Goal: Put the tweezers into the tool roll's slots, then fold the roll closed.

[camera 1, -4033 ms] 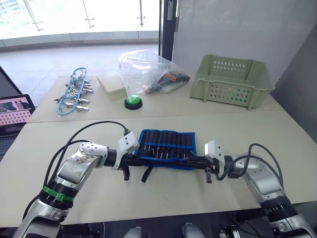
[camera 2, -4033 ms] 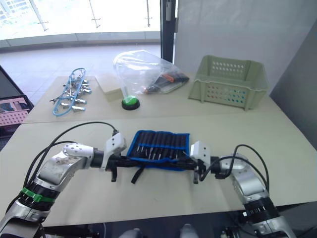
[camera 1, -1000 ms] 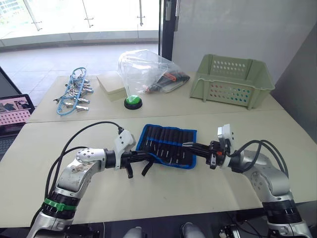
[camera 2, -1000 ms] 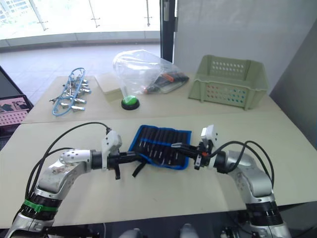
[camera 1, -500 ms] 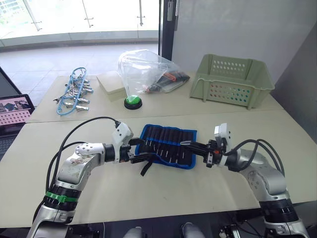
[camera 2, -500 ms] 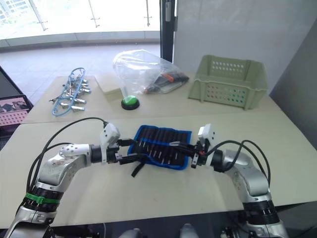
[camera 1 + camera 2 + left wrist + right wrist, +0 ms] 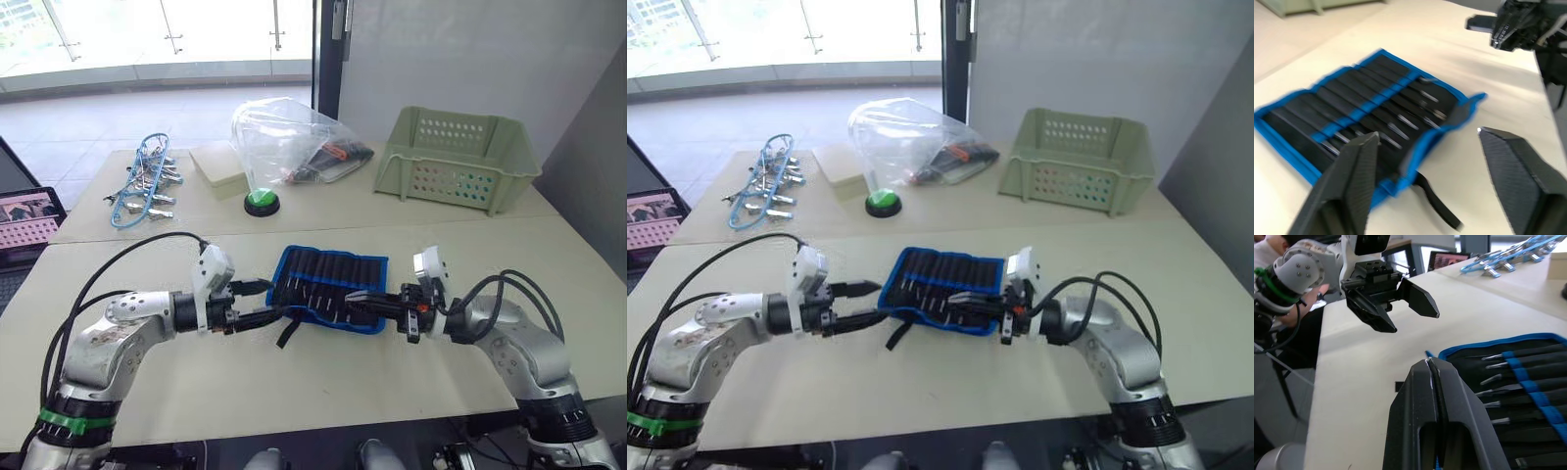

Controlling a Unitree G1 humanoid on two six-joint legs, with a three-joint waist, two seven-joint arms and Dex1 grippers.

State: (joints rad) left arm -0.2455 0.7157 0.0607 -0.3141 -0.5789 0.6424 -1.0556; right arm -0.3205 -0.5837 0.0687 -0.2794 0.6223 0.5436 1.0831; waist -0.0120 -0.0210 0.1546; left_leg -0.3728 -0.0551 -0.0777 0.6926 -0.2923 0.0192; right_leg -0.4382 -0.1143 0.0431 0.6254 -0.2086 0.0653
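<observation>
Tool roll [image 7: 331,289] found lying open and flat on the near counter [image 7: 323,382], between the two arms, blue edging visible all round. Tweezers [image 7: 1400,115] seen seated in the slots [image 7: 1359,105], silver tips showing beyond the blue band; exact count not clear, but no loose tweezers noted on the counter beside the roll. Insertion stage therefore judged complete or very nearly so. Folding stage not yet done: roll spread to full width, strap [image 7: 287,331] trailing off the near left corner onto the counter. Left gripper [image 7: 257,302] positioned just beside the roll's left edge, fingers [image 7: 1354,183] spread wide and holding nothing, as confirmed in the left wrist view. Right gripper [image 7: 358,299] positioned over the roll's near right part, fingers pressed together; in the right wrist view a sliver of blue edging shows at their base, but a grip on the fabric cannot be confirmed. Remaining work judged as: take hold of one end, fold the roll over on itself, secure with the strap. At the far side of the counter, well apart from the work: clear plastic bag [image 7: 284,142], green button [image 7: 261,202], green basket [image 7: 456,157], clamps on blue cord [image 7: 142,186].
</observation>
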